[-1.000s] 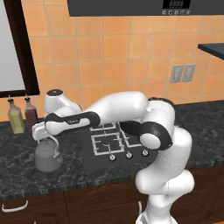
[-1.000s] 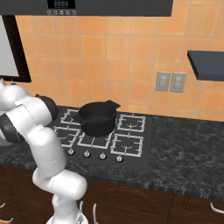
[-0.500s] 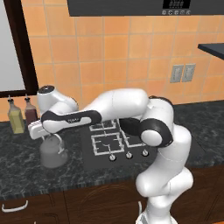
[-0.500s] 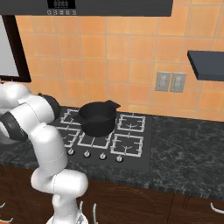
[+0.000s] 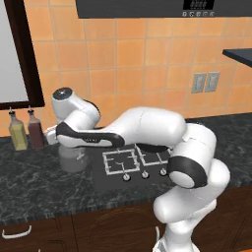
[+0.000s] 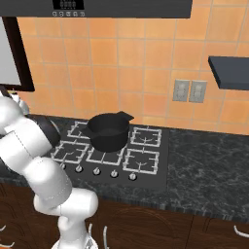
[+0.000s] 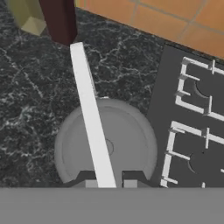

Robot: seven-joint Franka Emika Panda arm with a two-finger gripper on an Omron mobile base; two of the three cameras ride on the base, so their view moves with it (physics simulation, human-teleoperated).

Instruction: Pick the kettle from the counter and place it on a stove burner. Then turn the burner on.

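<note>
1. Your kettle (image 7: 127,144): squat dull-grey, round lid, pale arched handle (image 7: 89,118).
2. Gripper (image 7: 109,183) fingers clamped on handle; kettle directly below fingers, over counter (image 7: 30,100).
3. Cooktop edge (image 7: 159,92) just beside kettle; bottles (image 7: 59,17) beyond handle's far end.

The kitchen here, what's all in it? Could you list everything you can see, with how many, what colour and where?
kettle: one, dull grey, held just above the counter left of the cooktop, its thin handle running up between the tool's fingertips
counter: one, black with white veining, over dark brown cabinets
cooktop: one, black, set in the counter, with pale grey wire grates and a row of knobs along the front
pot: one, black, on the cooktop's grates
bottles: two, one yellowish and one dark red, at the wall left of the kettle
wall sockets: two, grey, on the orange tiled wall
shelf: one, dark, at the right on the wall
arm: one, white with dark joints, stretched left over the kettle
tool: one, dark fingertips shut on the kettle's handle
</note>
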